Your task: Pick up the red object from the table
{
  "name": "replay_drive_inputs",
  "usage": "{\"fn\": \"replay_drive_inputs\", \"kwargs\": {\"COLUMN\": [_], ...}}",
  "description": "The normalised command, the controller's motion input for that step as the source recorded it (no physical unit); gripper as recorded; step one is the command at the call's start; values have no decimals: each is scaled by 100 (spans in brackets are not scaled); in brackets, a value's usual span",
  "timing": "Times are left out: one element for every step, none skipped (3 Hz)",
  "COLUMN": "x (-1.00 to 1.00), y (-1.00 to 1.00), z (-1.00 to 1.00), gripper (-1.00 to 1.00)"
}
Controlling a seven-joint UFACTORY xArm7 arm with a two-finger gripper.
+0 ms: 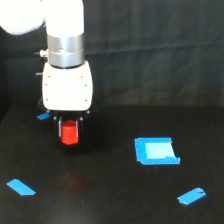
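1. Hand (69,131): white body, dark fingers clamped on the red object (69,134), which sits between them under the body.
2. Red object looks clear of the desk (110,200) w/ a faint red reflection below; contact can't be ruled out.
3. Handling, my guess: small, light, rigid block w/ flat facets. Best grip = 2 opposite flats, mid-height; glossy, may slip.
4. Around: blue square patch (156,150) well apart, blue tape strips (21,187).

A dark wrinkled cloth backdrop (160,50) hangs behind the scene under even, soft light.
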Motion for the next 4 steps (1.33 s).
{"fn": "replay_drive_inputs", "kwargs": {"x": [22, 20, 9, 11], "y": [7, 0, -6, 3], "z": [100, 100, 82, 84], "gripper": [-95, -100, -100, -100]}}
